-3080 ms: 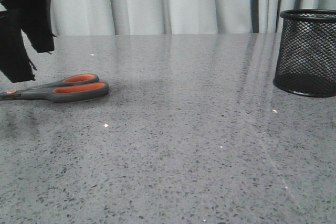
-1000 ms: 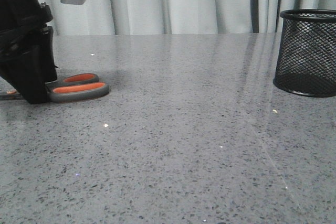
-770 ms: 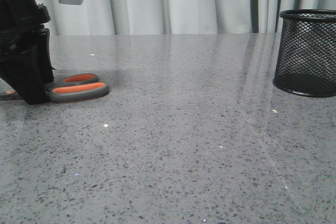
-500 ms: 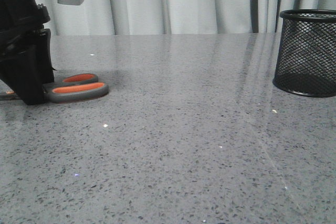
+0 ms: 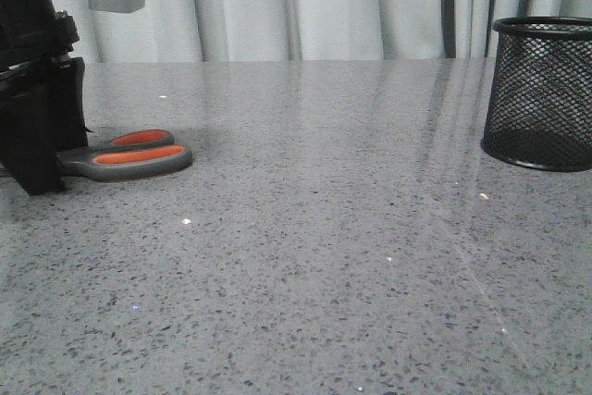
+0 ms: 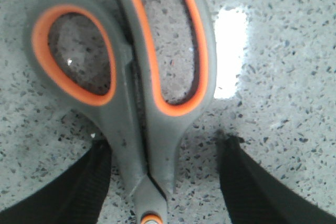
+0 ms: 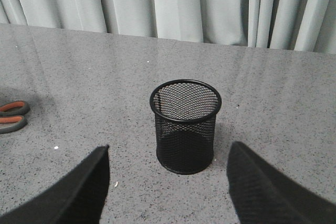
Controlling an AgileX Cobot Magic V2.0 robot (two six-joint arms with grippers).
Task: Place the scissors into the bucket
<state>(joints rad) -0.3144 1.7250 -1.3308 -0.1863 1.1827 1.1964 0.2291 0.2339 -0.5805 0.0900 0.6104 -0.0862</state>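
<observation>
Since three seconds ago the left arm has come down from above the table to the scissors, and in the last second it has slid a little to the left, so more of the grey handles shows now. The scissors and the bucket have not moved.

The table (image 5: 324, 256) is the biggest thing. It is grey with small dark speckles and it shines. Pale curtains (image 5: 305, 2) hang along its far edge.

The left gripper (image 5: 37, 131) is a big black block at the far left of the table. Its tips are down at the table top. In the left wrist view the two black fingers (image 6: 63, 192) stand apart, one on each side of the scissors' neck, with grey table showing between each finger and the handles. So the left gripper (image 6: 157, 182) is spread wide and is not squeezing anything.

The bucket (image 5: 541, 94) is a black mesh cup. It stands upright on the right side of the table, well apart from the scissors. The right wrist view looks down at the bucket (image 7: 185, 125), and I can see inside it through the round rim. The right gripper (image 7: 168, 192) has its two dark fingers (image 7: 79, 190) spread wide, near the bucket but not touching it, holding nothing.

The scissors (image 5: 125, 154) lie flat on the left side of the table. The orange loops point to the right, and the blades are hidden behind the left gripper. Up close, the scissors (image 6: 142, 82) have their handles shut together.
</observation>
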